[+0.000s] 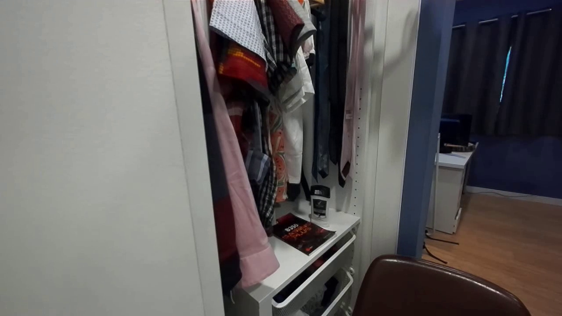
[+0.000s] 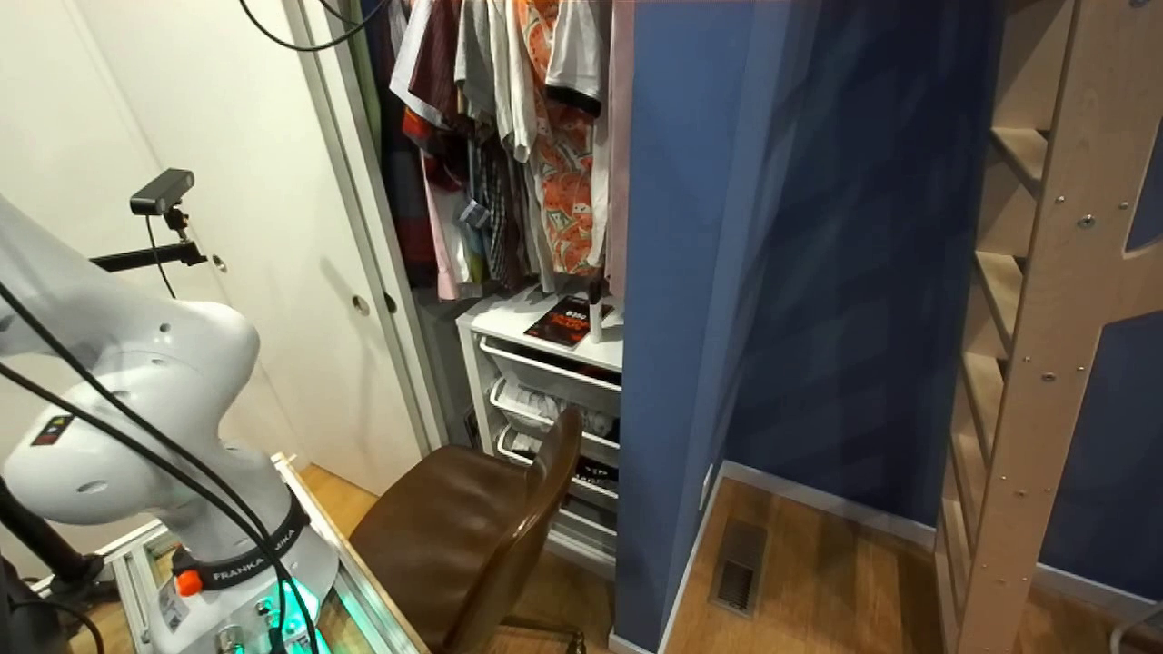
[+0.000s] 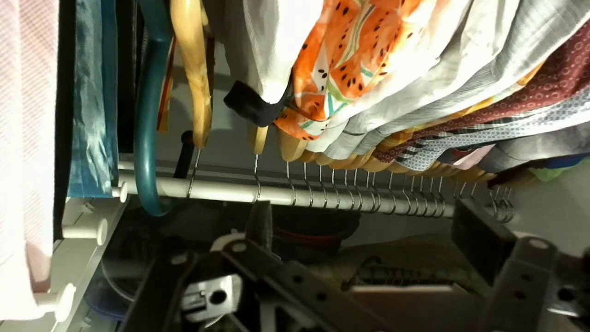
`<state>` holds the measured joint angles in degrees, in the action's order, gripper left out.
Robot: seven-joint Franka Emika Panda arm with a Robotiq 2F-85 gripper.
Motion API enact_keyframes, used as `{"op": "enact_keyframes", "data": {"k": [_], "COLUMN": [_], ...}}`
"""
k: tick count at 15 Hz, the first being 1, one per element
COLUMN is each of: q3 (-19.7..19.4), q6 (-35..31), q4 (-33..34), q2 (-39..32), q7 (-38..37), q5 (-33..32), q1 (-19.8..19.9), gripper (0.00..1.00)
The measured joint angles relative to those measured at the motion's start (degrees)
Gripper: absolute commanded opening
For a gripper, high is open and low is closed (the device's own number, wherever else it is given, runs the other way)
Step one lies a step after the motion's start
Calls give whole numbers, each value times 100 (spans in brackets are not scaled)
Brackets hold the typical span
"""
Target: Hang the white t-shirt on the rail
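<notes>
The white t-shirt (image 3: 276, 50) is suspended from the rail (image 3: 223, 190) on its light wooden hanger (image 3: 261, 139). The wooden neck protrudes from the dark collar (image 3: 256, 103), and the wire hook (image 3: 256, 177) crosses the rail. The hook appears to carry the load; support from the gripper (image 3: 371, 226) is therefore not required. Its jaws stand wide apart, with nothing clamped between them. One fingertip (image 3: 259, 226) lines up with the hook end; I cannot tell whether they touch. In my judgement hanging is complete. Retract straight back: a sideways move could catch the hook.

Beside the shirt, a watermelon-print shirt (image 3: 345, 69) borders the closely packed row. On the opposite side, a gap separates it from another wooden hanger (image 3: 193, 78) and a teal hanger (image 3: 146, 115), probably giving the fingers working room. Beyond these, a pink tie (image 3: 27, 138) hangs at a white peg (image 3: 60, 302), which keeps it off the rail.

Below, the drawer unit (image 1: 281, 259) bears a booklet (image 1: 303, 232) and a bottle (image 1: 319, 206). From where I stand, a brown chair (image 2: 436, 509) separates the robot arm (image 2: 136, 391) from the unit.
</notes>
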<state>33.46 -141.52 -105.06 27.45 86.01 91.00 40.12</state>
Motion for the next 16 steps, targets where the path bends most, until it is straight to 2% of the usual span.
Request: {"op": "enact_keyframes", "data": {"k": [4, 7, 12, 16], "q3": [-1211, -1924, -2551, -2676], "q6": [-404, -527, -523, -512], "q4": [-285, -442, -560, -667], "q2": [-50, -30, 50, 174], "q7": [-10, -23, -46, -118], "q5": [-351, -479, -482, -650], "q1": [-1680, -2644, -3509, -3726], "gripper": [100, 100, 100, 100]}}
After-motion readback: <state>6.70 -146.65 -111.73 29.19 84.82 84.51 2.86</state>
